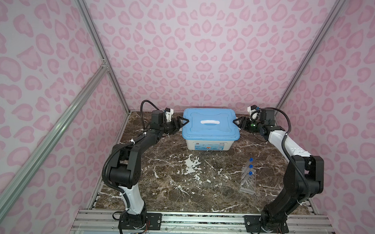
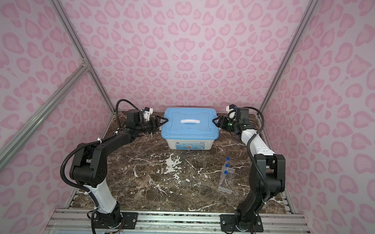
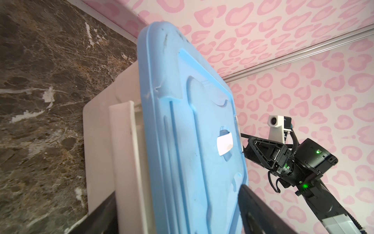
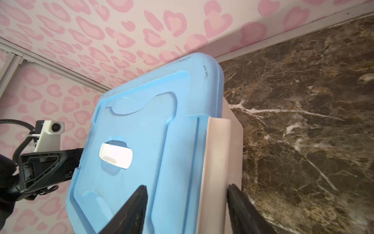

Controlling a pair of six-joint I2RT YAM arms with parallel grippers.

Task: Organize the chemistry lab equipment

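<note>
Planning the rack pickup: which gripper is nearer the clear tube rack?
Right. The right gripper sits at the right end of the bin, behind the tube rack on that side; the left gripper sits at the bin's left end, farther off.

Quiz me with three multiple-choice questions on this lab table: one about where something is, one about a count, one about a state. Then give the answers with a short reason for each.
1. Where on the marble table is the clear tube rack?
A. back left corner
B. right side, towards the front
C. dead centre

2. How many blue-capped test tubes are at the rack?
A. one
B. six
C. three

3. The blue lid is:
A. sitting on the white bin
B. lying flat on the table
C. propped against the wall

Answers:
1 B: both top views show the rack right of centre, nearer the front.
2 C: three blue caps show in a row.
3 A: the lid covers the bin's top.
</note>
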